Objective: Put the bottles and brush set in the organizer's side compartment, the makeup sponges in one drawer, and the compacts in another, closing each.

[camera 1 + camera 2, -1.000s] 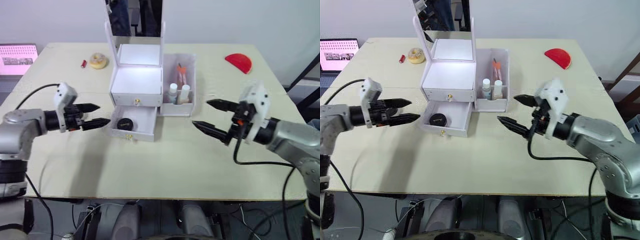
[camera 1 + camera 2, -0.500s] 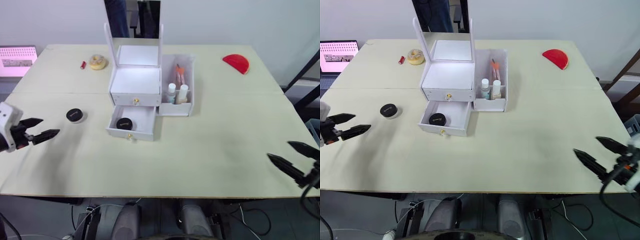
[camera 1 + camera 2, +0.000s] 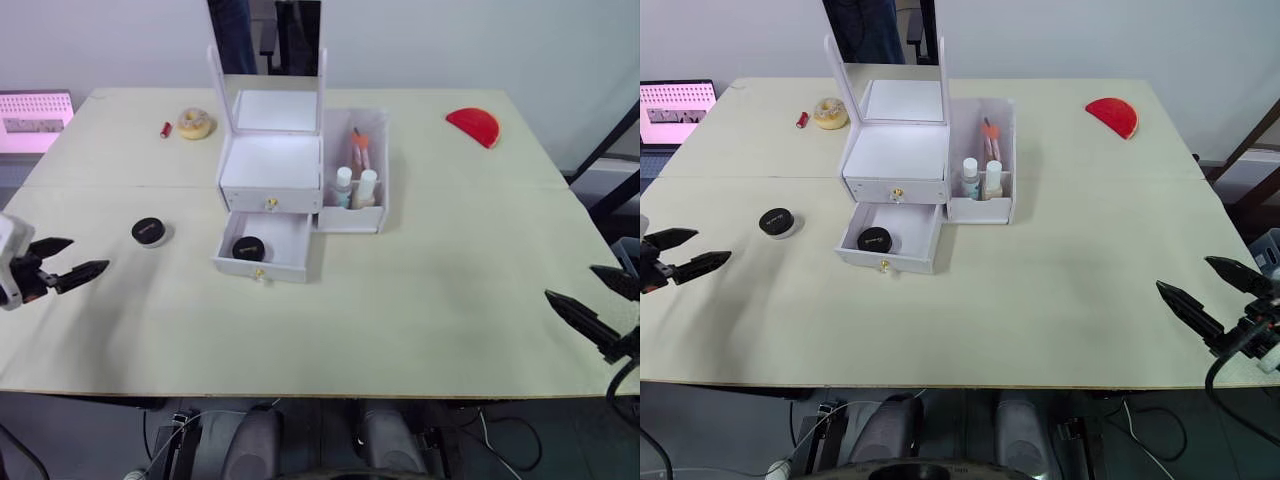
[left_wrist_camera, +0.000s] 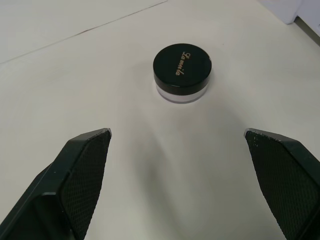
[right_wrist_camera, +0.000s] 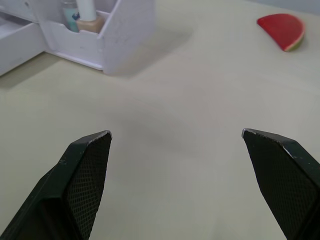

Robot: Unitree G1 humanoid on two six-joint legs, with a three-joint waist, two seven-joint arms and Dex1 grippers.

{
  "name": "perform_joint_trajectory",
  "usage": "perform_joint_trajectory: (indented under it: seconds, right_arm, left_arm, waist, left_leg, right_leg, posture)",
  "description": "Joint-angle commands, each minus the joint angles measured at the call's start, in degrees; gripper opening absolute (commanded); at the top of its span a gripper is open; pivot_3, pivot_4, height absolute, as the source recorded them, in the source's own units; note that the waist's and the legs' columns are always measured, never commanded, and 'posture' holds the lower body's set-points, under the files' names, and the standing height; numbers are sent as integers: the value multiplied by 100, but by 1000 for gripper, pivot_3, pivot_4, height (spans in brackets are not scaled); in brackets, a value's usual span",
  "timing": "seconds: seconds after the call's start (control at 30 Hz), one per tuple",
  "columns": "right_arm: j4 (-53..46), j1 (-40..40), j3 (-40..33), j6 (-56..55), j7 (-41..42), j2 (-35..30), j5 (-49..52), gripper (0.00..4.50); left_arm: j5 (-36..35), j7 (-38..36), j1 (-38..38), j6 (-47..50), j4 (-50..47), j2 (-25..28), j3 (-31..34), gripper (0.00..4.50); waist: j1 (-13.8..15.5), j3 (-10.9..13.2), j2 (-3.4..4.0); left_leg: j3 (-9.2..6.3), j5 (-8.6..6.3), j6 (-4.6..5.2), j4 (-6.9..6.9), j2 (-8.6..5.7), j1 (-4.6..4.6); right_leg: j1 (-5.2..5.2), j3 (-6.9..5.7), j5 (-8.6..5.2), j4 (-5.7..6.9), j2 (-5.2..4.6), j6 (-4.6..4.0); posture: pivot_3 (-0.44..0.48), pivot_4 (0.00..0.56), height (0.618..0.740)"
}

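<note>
Worktop (image 3: 420, 290): beige, seam line seen across it.
Organizer (image 3: 272, 165): white, set at the far centre, mirror frame upright at its back, long axis running left-right. Top drawer shut. Lower drawer (image 3: 268, 246) pulled out toward the robot, one black-lidded compact (image 3: 248, 248) lying flat inside.
Side compartment (image 3: 354, 185) attached on the organizer's right: two bottles (image 3: 355, 188) stood upright at the front, brush set (image 3: 359, 146) behind them, long axis running front-to-back.
Red half-round item (image 3: 474, 126) seen at the far right, well apart from the organizer.
Second compact (image 4: 181, 73) rested flat on the worktop left of the open drawer, lid up, apart from the left tool.
Yellow ring-shaped item (image 3: 195, 123) and small red item (image 3: 167, 128) located far left.
Left tool (image 3: 68, 262): at the left edge, fingers spread, nothing held, pointed toward the second compact.
Right tool (image 3: 1208, 295): at the near right edge, fingers spread, nothing held.
</note>
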Motion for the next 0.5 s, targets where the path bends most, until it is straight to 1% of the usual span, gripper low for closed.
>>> perform_joint_trajectory:
  seconds: [0.03, 0.1, 0.17, 0.23, 0.27, 0.33, 0.4, 0.5]
  right_arm:
    - [-420, -328, 273, 310, -267, -228, 325, 4500]
    - [-600, -702, 643, 496, -487, -350, 453, 4500]
    - [-759, -1232, 1138, 641, -740, -407, 579, 4500]
    - [-936, -2025, 1919, 820, -1054, -387, 683, 4500]
    - [-976, -2272, 2155, 894, -1152, -375, 699, 4500]
    - [-877, -3114, 2954, 934, -1297, -203, 573, 4500]
    - [-769, -3635, 3474, 950, -1337, -85, 480, 4500]
    - [-647, -4044, 3907, 972, -1296, 14, 394, 4500]
  left_arm:
    - [-122, 488, 84, 192, -479, -255, 231, 4486]
    - [-178, 991, 116, 448, -909, -576, 312, 4486]
    - [-324, 1680, 169, 833, -1606, -1054, 421, 4486]
    - [-193, 2657, 157, 1166, -2219, -1620, 401, 4486]
    - [-126, 2966, 157, 1297, -2410, -1786, 388, 4486]
    - [49, 3535, 184, 1529, -2943, -2227, 136, 4486]
    - [174, 3938, 149, 1742, -3212, -2486, -31, 4486]
    - [301, 4345, -15, 1994, -3375, -2638, -124, 4486]
  waist:
    - [1, -1, 1]
    - [0, -1, 1]
    - [1, 0, 0]
    - [-13, 2, -3]
    - [-7, 3, -2]
    - [-6, 5, -13]
    - [-3, 5, -12]
    - [27, 5, -15]
  left_leg:
    - [0, 0, 0, 1, 0, 2]
    - [-1, 0, 0, 5, 1, 6]
    - [0, 0, 0, 9, 1, 16]
    - [-2, 1, -1, 11, 1, 31]
    - [-1, 1, -1, 11, 1, 55]
    - [-5, 1, -1, 8, 1, 66]
    - [-5, 1, -1, 9, 0, 65]
    - [-8, 1, -1, 8, -1, 58]
  right_leg:
    - [1, 0, 0, 1, 0, 0]
    - [4, 0, -4, 4, 1, 7]
    - [13, 0, -3, 6, 0, 8]
    - [28, 0, -2, 6, 1, 8]
    - [52, 1, -2, 5, 0, 9]
    - [63, -1, -3, 4, 3, 11]
    - [64, -1, -2, 3, 3, 10]
    - [63, -2, 5, 1, 4, -2]
  posture:
    - [0, 150, 740]
    - [0, 150, 740]
    - [0, 150, 740]
    - [0, 150, 740]
    - [0, 150, 740]
    - [0, 150, 740]
    - [0, 150, 740]
    - [0, 150, 740]
